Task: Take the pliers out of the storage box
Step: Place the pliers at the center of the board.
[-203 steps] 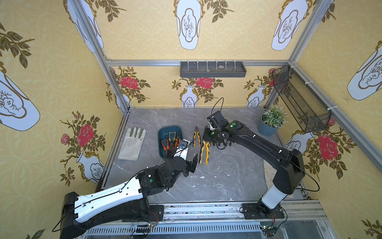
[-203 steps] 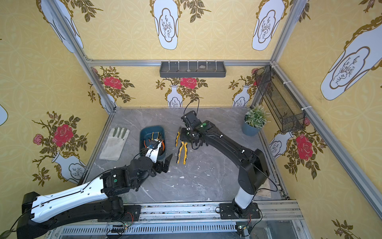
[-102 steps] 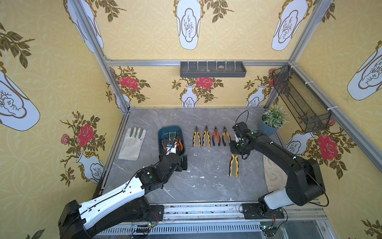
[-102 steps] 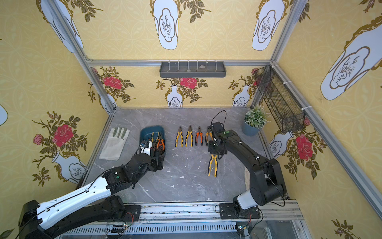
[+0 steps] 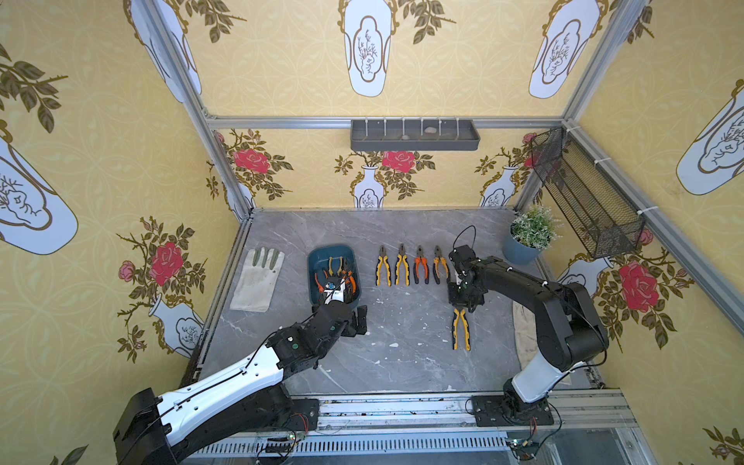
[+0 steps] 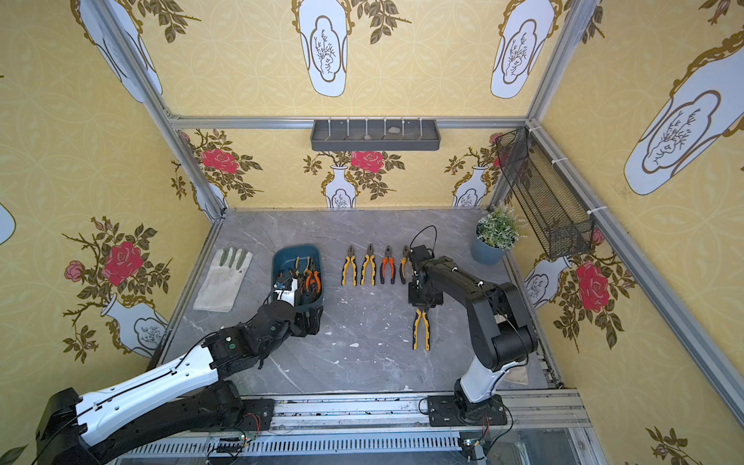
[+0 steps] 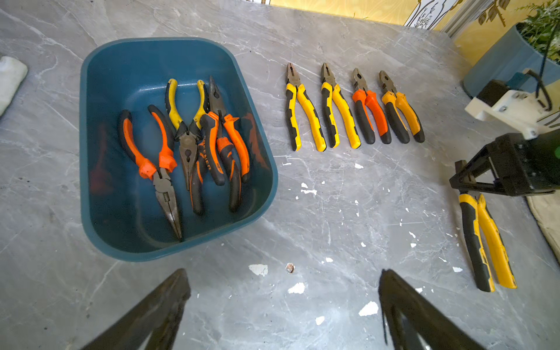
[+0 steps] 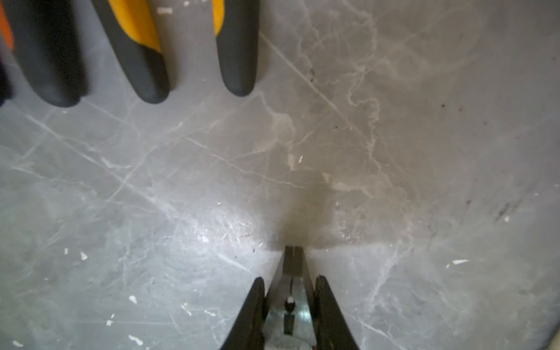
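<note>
Right tool (image 8: pixel 290 278) pinches a yellow plier's (image 7: pixel 471 236) nose, left tool (image 7: pixel 283 272) gapes wide by the box (image 7: pixel 127 57), where four tangled pliers (image 7: pixel 186 148) look heavy and stiff, best taken at the steel head

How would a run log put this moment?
left gripper open by storage box | right gripper shut on yellow pliers | tabletop pliers row: four | boxed pliers: four
</note>
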Available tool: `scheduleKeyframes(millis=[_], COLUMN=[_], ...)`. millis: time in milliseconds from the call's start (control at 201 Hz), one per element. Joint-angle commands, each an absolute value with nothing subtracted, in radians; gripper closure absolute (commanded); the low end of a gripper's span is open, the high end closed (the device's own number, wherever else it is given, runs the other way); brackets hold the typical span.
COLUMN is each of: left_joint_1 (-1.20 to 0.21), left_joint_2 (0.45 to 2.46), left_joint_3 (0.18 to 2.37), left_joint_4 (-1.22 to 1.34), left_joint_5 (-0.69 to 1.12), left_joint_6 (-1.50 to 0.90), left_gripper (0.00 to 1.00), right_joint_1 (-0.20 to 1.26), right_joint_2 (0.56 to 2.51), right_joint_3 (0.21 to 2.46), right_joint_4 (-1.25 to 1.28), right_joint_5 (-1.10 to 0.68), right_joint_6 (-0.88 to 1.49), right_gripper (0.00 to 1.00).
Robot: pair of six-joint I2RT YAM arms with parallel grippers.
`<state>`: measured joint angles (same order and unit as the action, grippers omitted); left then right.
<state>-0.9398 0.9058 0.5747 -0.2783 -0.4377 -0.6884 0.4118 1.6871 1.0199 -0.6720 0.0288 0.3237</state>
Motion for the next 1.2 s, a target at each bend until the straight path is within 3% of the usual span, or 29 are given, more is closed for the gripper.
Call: scheduleKeyframes(millis=[0, 712, 1195], left_joint_1=[-0.937, -0.939, -0.938], left_joint_2=[0.905, 0.886, 0.874], left_joint_3=[0.560, 0.528, 0.529], left_joint_4=[-0.255, -0.255, -0.276], left_joint_5=[-0.438, -0.439, -0.440], left_joint_6=[-0.692, -0.721, -0.723], left_gripper=[0.01, 0.01, 0.01], right_joint_1=[0.407, 0.443, 0.453], right_joint_2=[1.707, 1.767, 1.810], right_joint_3=[1.018, 1.043, 1.059], right_joint_4=[-0.635, -0.578, -0.584], right_joint_5=[0.025, -0.090, -0.024], right_joint_6=[0.307, 0.319, 0.330], right_gripper=[1.00, 1.00, 0.88])
